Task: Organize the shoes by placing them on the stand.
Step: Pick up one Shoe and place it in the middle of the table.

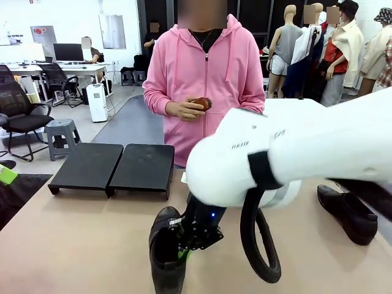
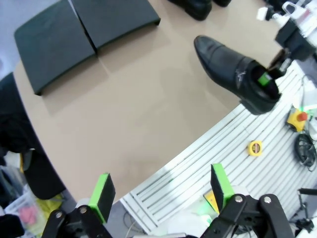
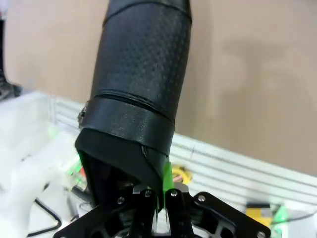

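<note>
My right gripper (image 1: 191,240) is shut on the heel-side rim of a black shiny shoe (image 1: 164,252) at the table's near edge, toe pointing away from me. In the right wrist view the pinched fingertips of the right gripper (image 3: 161,197) hold the shoe (image 3: 141,74) by its opening. The left wrist view looks down on this shoe (image 2: 230,69), its heel past the table edge. My left gripper (image 2: 161,187) hangs open and empty over the near edge. The stand (image 1: 110,166), two flat black platforms, is bare at the far left. Another shoe (image 1: 346,213) lies at the right.
A person in a pink hoodie (image 1: 205,67) stands at the far side holding a brown brush (image 1: 200,103). My right arm's white link (image 1: 288,150) and black cable (image 1: 260,242) cross the middle. More shoes (image 2: 195,6) lie to the right of the stand. A yellow tape roll (image 2: 255,147) lies below the table edge.
</note>
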Action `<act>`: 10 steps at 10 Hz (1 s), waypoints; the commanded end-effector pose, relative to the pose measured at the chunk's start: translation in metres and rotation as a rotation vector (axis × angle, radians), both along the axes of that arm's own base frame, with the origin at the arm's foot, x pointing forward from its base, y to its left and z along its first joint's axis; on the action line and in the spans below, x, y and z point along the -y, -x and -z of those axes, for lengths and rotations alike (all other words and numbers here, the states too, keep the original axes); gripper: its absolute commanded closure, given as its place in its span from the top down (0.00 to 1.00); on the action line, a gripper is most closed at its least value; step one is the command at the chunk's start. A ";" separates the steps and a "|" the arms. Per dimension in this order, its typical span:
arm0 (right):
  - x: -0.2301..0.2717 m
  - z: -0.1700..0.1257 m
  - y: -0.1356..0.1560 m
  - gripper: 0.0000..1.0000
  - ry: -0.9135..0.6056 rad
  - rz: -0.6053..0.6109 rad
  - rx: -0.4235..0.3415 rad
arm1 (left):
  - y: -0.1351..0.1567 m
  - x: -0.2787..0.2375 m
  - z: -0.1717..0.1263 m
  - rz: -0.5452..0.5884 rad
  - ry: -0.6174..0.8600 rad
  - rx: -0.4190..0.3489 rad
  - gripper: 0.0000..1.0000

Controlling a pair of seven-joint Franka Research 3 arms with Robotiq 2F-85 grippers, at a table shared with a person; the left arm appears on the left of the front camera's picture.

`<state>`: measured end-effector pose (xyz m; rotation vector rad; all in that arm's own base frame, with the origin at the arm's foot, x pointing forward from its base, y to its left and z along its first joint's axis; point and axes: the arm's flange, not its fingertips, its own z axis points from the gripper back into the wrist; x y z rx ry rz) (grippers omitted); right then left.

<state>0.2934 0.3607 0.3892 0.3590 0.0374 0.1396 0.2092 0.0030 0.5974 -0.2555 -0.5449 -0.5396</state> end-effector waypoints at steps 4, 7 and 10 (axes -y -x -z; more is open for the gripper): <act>0.004 0.035 -0.045 0.00 0.017 0.024 0.110 | 0.000 -0.002 0.000 0.013 0.010 0.002 1.00; 0.007 0.040 -0.053 0.88 -0.014 0.019 0.093 | 0.000 -0.002 0.000 0.013 0.010 0.002 1.00; 0.010 0.039 -0.054 1.00 -0.020 0.033 0.090 | 0.000 -0.002 0.000 0.013 0.010 0.002 1.00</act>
